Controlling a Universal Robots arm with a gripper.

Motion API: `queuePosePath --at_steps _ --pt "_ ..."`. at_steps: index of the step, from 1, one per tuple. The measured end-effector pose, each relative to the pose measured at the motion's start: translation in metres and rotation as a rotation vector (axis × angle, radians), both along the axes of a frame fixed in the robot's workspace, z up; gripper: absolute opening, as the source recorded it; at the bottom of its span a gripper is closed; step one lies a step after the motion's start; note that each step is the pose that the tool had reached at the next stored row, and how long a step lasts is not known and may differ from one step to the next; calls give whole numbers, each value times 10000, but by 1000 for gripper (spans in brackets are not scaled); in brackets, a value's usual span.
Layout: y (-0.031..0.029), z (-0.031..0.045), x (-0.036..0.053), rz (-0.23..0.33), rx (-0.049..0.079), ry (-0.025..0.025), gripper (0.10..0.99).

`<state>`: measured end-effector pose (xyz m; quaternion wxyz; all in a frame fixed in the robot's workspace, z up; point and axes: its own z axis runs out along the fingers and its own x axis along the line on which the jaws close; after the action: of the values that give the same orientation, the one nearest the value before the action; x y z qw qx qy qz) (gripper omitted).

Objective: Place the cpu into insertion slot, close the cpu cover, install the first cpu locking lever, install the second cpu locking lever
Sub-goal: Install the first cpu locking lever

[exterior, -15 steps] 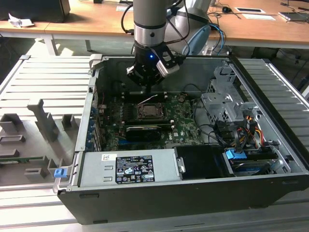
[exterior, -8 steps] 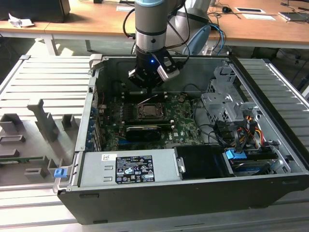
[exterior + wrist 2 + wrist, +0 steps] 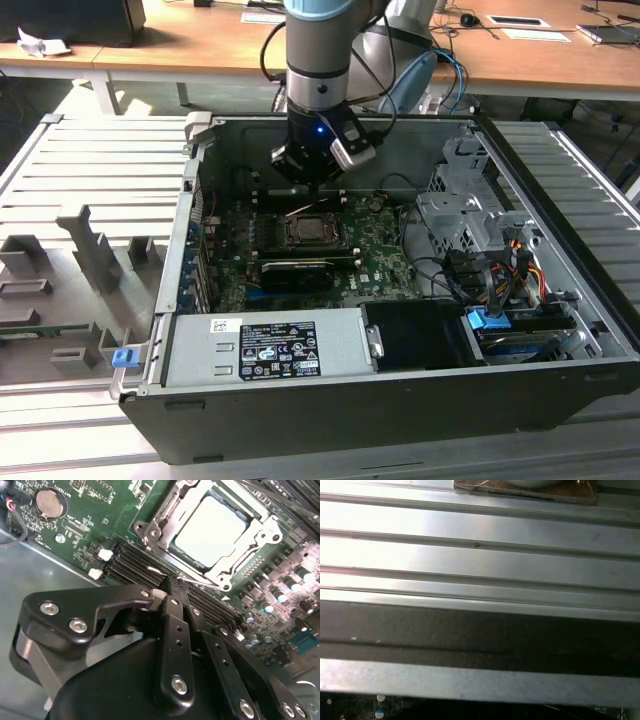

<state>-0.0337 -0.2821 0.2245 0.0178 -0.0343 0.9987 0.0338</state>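
— What is nearest to the camera?

— In the exterior view it is the black front wall of the computer case. The case lies open on a grooved metal table, and behind the wall there is the grey power supply box with its white label. In the second wrist view the nearest thing is my own gripper, black, with screws on its links.

— And going down in size?

— After the case comes the green circuit board on its floor. My arm comes down from above into the back part of the case. At the exterior view's right there is a grey metal drive cage with coloured cables beside it. In front of the socket lies a long black card.

— Where is the cpu?

— The cpu sits already in the insertion slot, with its pale metal top upward. The cpu cover lies around it as a silvery frame. A thin wire lever runs along the socket's back edge.

— How do your jaws stand?

— They are closed together, tip against tip, and I cannot see anything between them. The tips are just beside that lever, over the black memory slots; whether they touch it I cannot tell.
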Motion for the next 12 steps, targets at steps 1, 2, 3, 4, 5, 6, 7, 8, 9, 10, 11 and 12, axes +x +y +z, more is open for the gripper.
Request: queuePosePath --at_steps 1,2,3,4,5,6,7,8,9,10,11,12 --pt "3 -9 10 0 1 0 106" --pt "4 -19 20 0 1 1 106" --pt "5 -38 44 0 0 2 106" --pt "5 -48 57 1 1 2 106" --pt "5 -60 69 1 1 2 106" --pt "5 -81 84 -2 1 2 106" --pt "5 -101 91 -5 0 2 106" --pt "5 -121 98 -8 1 2 106" --pt "5 -136 102 -10 0 2 106" --pt "5 -145 105 -11 2 2 106" --pt "5 -162 109 -13 1 2 106" --pt "5 -178 112 -14 1 2 106"
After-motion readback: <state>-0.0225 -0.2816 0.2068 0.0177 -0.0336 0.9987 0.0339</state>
